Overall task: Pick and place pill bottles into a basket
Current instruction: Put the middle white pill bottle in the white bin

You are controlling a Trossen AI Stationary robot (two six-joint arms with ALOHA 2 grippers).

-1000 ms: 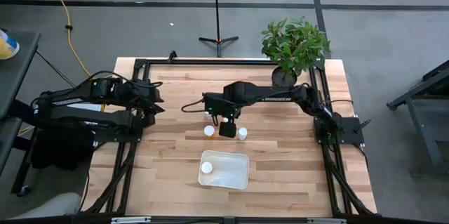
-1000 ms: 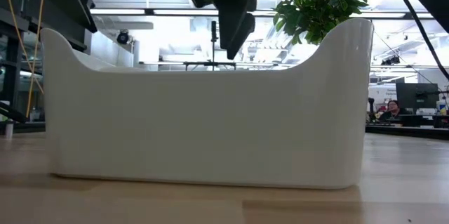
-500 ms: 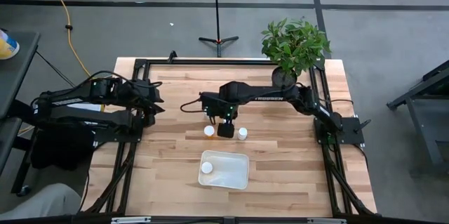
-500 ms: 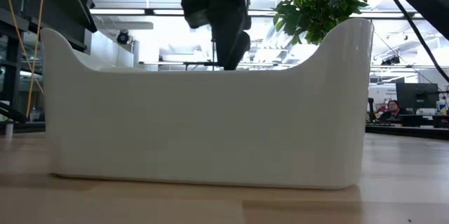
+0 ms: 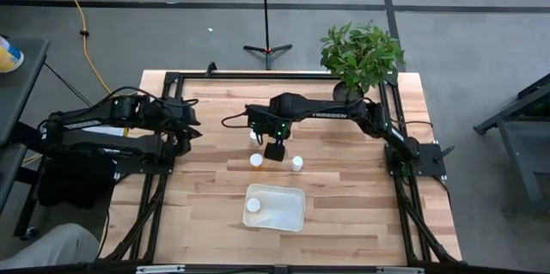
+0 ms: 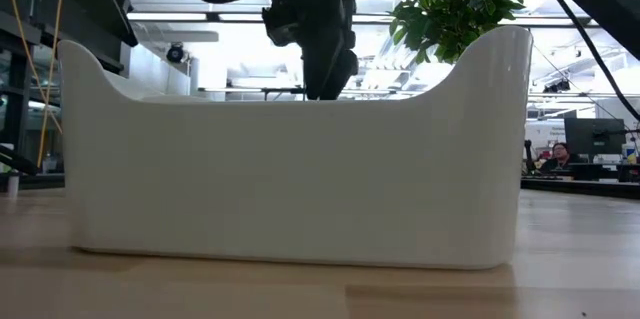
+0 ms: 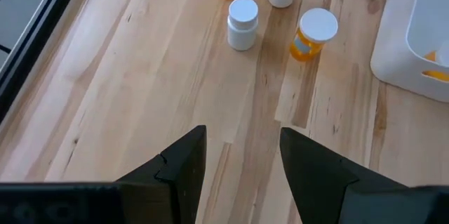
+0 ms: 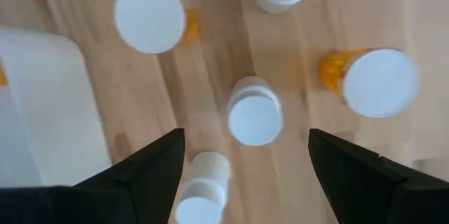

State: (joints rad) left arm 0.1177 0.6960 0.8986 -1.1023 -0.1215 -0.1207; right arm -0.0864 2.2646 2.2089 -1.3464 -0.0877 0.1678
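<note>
1. High view. The right gripper [image 5: 275, 150] reaches to the middle of the table [image 5: 361, 197] and hangs over a cluster of pill bottles. Two of them show beside it: an orange-bodied bottle [image 5: 256, 161] on one side and a white bottle [image 5: 296, 163] on the other. The basket [image 5: 279, 209] lies nearer the table's front edge, apart from the cluster, with one white-capped bottle [image 5: 253, 206] inside at its left end. The left gripper [image 5: 191, 128] waits at the table's left side. A potted plant [image 5: 359, 57] stands at the far right corner.

2. Low view. The basket's whitish wall [image 6: 300, 179] fills most of the frame. The right gripper [image 6: 325, 64] descends behind it, its tips hidden by the wall's rim. The plant's leaves [image 6: 462, 4] rise beyond.

3. Left wrist view. The left gripper's two dark fingers [image 7: 179, 164] stand apart with bare wood between them, holding nothing. Farther off stand a white bottle [image 7: 243, 23] and an amber bottle with a white cap [image 7: 313, 33]; a corner of the basket [image 7: 400, 48] shows at the edge.

4. Right wrist view. The right gripper's fingers [image 8: 151, 168] are spread wide, empty, straddling a small white-capped bottle [image 8: 254, 115] directly below. Around it: an amber bottle seen cap-on [image 8: 151, 17], another amber bottle [image 8: 375, 80], and a white bottle [image 8: 200, 185] just beside one finger. The basket's rim [image 8: 42, 104] lies to one side.
</note>
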